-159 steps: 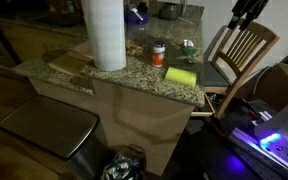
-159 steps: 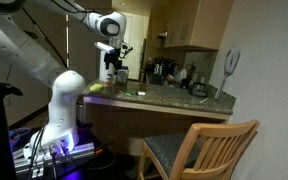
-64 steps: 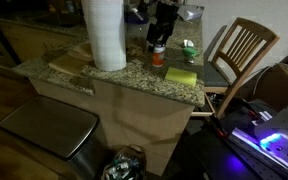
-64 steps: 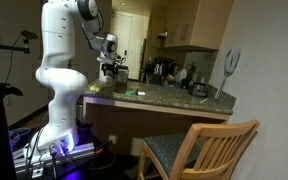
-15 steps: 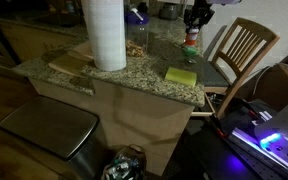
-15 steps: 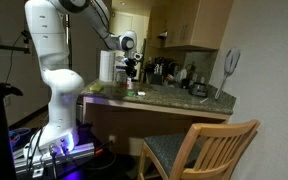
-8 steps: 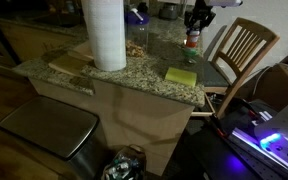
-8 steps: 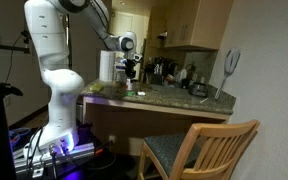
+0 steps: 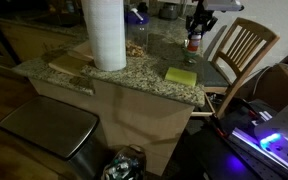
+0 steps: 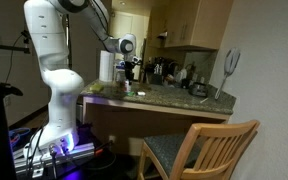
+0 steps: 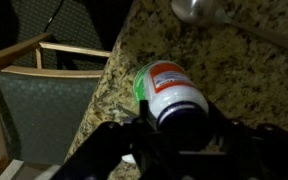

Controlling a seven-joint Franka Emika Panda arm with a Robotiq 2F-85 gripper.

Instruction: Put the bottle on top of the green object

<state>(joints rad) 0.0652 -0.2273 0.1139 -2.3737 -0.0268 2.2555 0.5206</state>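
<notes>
A speckled granite table (image 9: pixel 134 68) fills a dim kitchen corner. In an exterior view, a white roll (image 9: pixel 104 33) stands upright well left of the jaws. A yellow-green sponge (image 9: pixel 181 75) lies near them, toward the table's front edge, and a wooden chair (image 9: pixel 240 48) stands just right of them, off the table. In the wrist view a metal spoon (image 11: pixel 199 10) lies beyond the jaws.

The bottle (image 11: pixel 174 95) stands upright between the jaws on the green object (image 11: pixel 140 85), whose edge shows at the bottle's left. The jaws are clenched on the bottle's dark cap, one dark finger on each side.
</notes>
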